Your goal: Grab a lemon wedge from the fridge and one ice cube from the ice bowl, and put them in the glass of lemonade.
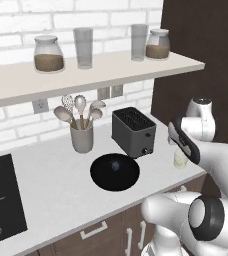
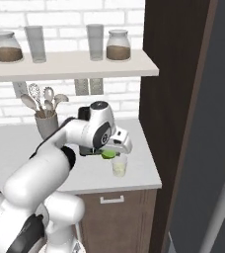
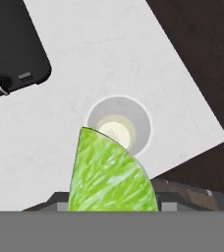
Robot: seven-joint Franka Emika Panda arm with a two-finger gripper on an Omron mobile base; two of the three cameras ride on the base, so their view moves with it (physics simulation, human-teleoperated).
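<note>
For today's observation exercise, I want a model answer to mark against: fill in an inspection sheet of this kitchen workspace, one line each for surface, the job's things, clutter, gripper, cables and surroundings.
Surface: white counter, with the stove top at its left end.
Job's things: lemon wedge held just above the glass of lemonade; ice cube lying in the ice bowl; fridge at the right.
Clutter: toaster behind the bowl; utensil holder with spoons and a whisk.
Gripper: gripper above the glass, shut on the wedge.
Cables: nothing seen.
Surroundings: brick wall; shelf carrying two brown-filled jars and two grey glasses; dark wood panel.
</note>
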